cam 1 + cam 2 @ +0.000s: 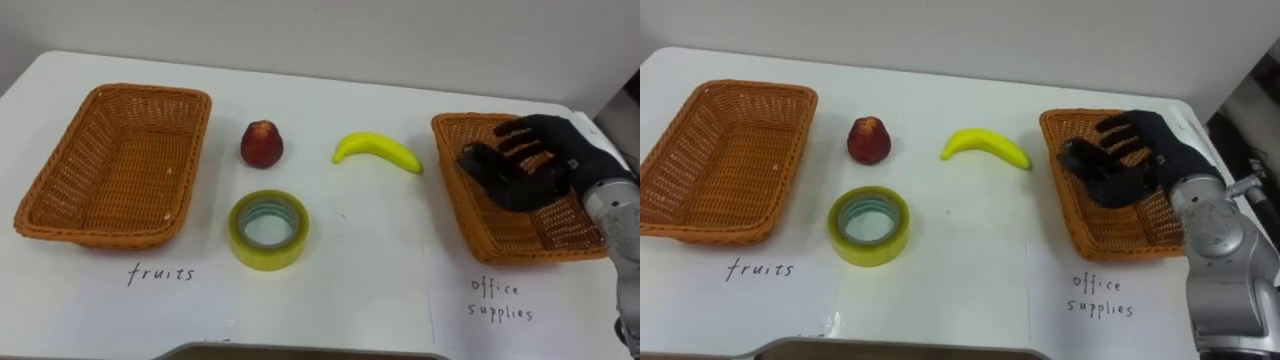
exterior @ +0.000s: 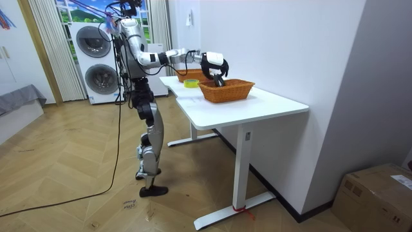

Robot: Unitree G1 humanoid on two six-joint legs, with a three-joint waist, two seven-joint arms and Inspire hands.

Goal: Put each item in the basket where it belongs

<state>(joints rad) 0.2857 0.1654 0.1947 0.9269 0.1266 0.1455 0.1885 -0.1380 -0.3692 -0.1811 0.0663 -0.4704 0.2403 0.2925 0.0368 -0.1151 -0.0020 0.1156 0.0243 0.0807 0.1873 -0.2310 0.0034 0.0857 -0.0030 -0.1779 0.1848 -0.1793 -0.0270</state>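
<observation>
My right hand [image 1: 530, 168] is just starting to open over the wicker basket [image 1: 447, 170] at the table's right, labelled office supplies; its dark fingers hold a black object, likely a stapler. In the room view the same hand [image 2: 214, 66] hangs above that basket [image 2: 226, 91]. A red apple [image 1: 262, 143] and a yellow banana [image 1: 378, 150] lie at the table's middle. A roll of yellow-green tape [image 1: 268, 230] lies flat in front of the apple. The basket [image 1: 60, 222] at the left, labelled fruits, holds nothing.
The white table [image 1: 370, 280] carries handwritten paper labels in front of each basket. A wall stands behind its far edge. In the room view I stand at the table's long side, with washing machines [image 2: 96, 61] behind me.
</observation>
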